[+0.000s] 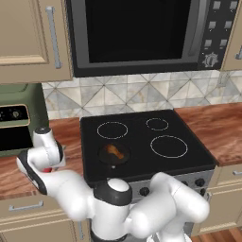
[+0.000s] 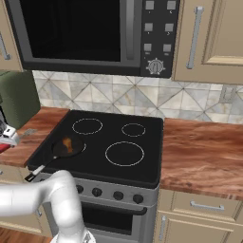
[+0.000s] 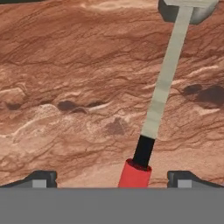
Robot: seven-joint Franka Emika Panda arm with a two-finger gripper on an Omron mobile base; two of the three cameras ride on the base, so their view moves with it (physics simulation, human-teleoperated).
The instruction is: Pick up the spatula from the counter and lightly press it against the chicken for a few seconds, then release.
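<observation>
A small dark frying pan [image 1: 123, 159] on the black stove [image 1: 142, 123] holds the brown chicken piece [image 1: 113, 151]. The gripper [image 3: 112, 179] stands wide apart above the red-handled grey spatula [image 3: 168, 78], which lies flat on the brown wooden counter [image 3: 65, 87].

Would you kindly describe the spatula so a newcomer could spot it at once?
Find the black stovetop; the wooden counter on its left, before the green appliance, holds the spatula. Unlike the dark pan nearby, it has a red grip and pale shaft.

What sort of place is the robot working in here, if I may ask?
A home kitchen, apparently simulated: a black stove under a microwave, a wooden counter and beige cabinets.
</observation>
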